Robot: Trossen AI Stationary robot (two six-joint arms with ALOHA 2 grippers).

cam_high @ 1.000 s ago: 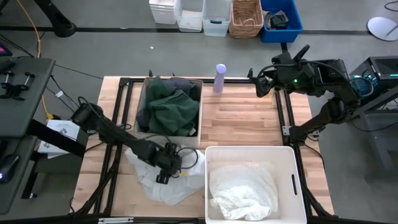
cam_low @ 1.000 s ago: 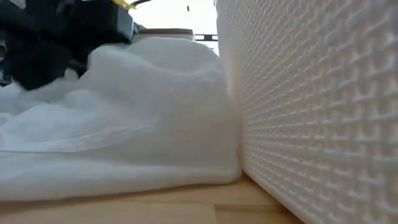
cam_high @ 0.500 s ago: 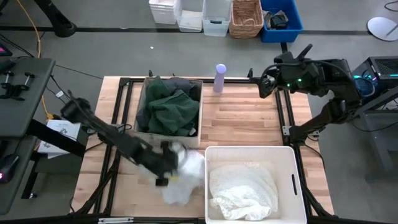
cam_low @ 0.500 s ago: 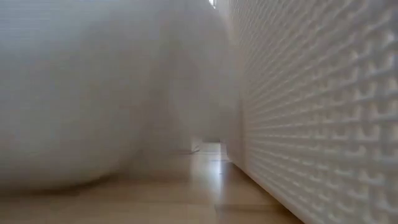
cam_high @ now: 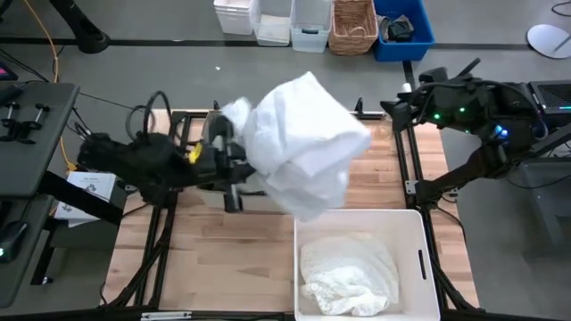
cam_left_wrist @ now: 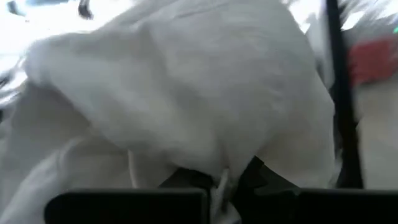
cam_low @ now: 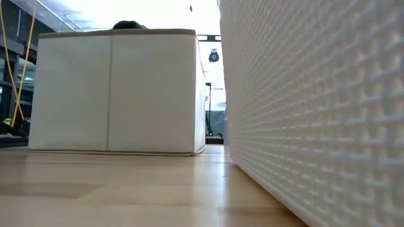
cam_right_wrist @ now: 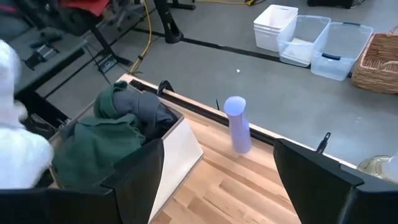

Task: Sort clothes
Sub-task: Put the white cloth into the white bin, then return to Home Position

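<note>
My left gripper (cam_high: 237,171) is raised high over the table's middle and is shut on a white garment (cam_high: 303,143). The garment billows in the air between the fabric box and the white bin (cam_high: 419,267). In the left wrist view the white garment (cam_left_wrist: 186,93) fills the frame ahead of my left gripper (cam_left_wrist: 224,183). The fabric box (cam_right_wrist: 177,149) holds a dark green top (cam_right_wrist: 99,140) and a dark grey top (cam_right_wrist: 140,109). More white pieces (cam_high: 348,272) lie in the bin. My right gripper (cam_high: 393,111) waits open at the far right edge. My left gripper pinches a bunched fold of the white garment (cam_left_wrist: 219,186) between its two fingers. The fingers reach roughly level toward the table's right. The cloth spreads slack beyond and over the fingers, lifted clear of the table.
A lavender bottle (cam_right_wrist: 237,124) stands at the far edge beside the fabric box (cam_low: 117,91). The bin's wall (cam_low: 315,113) stands close to the near right. Bare wood (cam_high: 232,259) lies left of the bin. Beyond the table are a basket (cam_high: 353,27) and plastic tubs (cam_high: 268,22).
My left gripper has shut on the white garment lying near the table's front edge and swung up and toward the far edge with it. The garment has come fully off the table and now billows high above it. My right gripper has drifted slightly toward the right edge.
</note>
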